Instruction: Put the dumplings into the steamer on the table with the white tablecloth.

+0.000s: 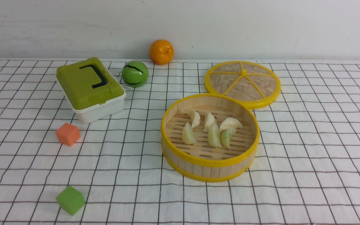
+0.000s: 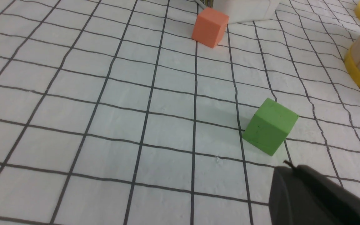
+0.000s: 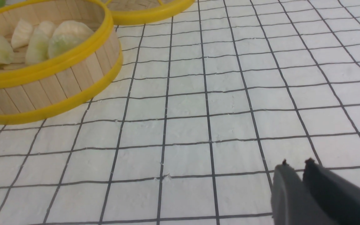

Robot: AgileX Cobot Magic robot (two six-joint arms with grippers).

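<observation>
Now the dumplings (image 1: 212, 129) all sit inside the steamer (image 1: 209, 162).
Left gripper (image 2: 287, 165) clenched on nothing, green cube (image 2: 270, 130) just ahead; right gripper (image 3: 295, 164) barely parted, empty, steamer well off. Best hold both clear.

In front of me the steamer (image 1: 210, 165) sits upright on the table (image 1: 317, 175), a round shallow basket of light wooden slats with yellow rims and a slatted floor. Six dumplings (image 1: 214, 135) lie inside it, clustered near the middle of the floor: small pleated crescents, glossy cream-white, some tinged pale green, several touching one another. The white tablecloth (image 1: 130, 175), printed with a thin black grid, lies slightly wrinkled beneath the basket.
</observation>
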